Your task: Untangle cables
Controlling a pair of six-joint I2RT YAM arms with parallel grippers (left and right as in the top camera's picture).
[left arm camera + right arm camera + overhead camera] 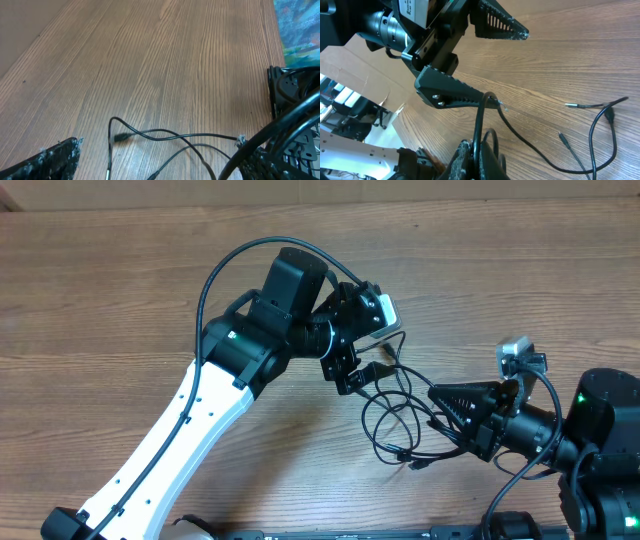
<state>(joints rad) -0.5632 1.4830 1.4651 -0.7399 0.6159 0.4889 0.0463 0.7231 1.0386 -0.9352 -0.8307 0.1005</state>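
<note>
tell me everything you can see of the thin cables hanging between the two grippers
The cables are several thin black flexible cords, rubbery in look, hanging in loose crossing loops above the wooden table between the two arms. Small dark plug ends show at the loose tips. One strand lies across the tip of the lower finger of the open left gripper. Another rises into the right gripper, which seems shut on it. They are not yet untangled.
</note>
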